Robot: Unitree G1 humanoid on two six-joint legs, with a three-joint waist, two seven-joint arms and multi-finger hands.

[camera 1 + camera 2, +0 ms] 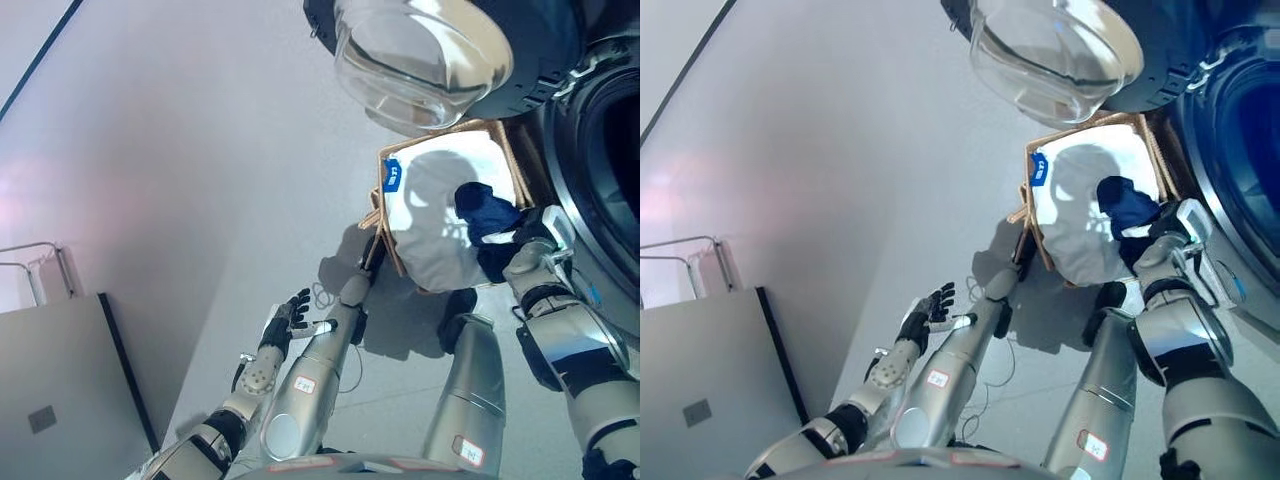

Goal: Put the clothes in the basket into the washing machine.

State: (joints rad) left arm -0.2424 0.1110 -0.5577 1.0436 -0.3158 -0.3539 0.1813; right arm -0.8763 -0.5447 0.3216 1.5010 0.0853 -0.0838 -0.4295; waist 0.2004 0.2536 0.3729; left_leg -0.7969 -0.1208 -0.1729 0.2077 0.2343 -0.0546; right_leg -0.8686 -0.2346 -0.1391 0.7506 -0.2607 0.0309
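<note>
Left hand (928, 312) held out low at the left, fingers spread and relaxed, grasping nothing. Right arm stretched forward, right hand (503, 252) at its far end, fingers hidden from sight.

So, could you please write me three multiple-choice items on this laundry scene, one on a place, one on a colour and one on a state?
1. Where is the right hand?
A. in the basket, on the garment
B. inside the washing machine drum
C. flat on the floor

2. What colour is the garment in the basket?
A. red
B. dark blue
C. yellow

3. How is the washing machine door?
A. shut
B. missing
C. swung open

Answers: 1 A, the right arm reaches into the white-lined basket and its hand meets the cloth. 2 B, the bundle is dark blue against the white liner. 3 C, the glass door stands away from the washing machine, and the drum opening shows.
</note>
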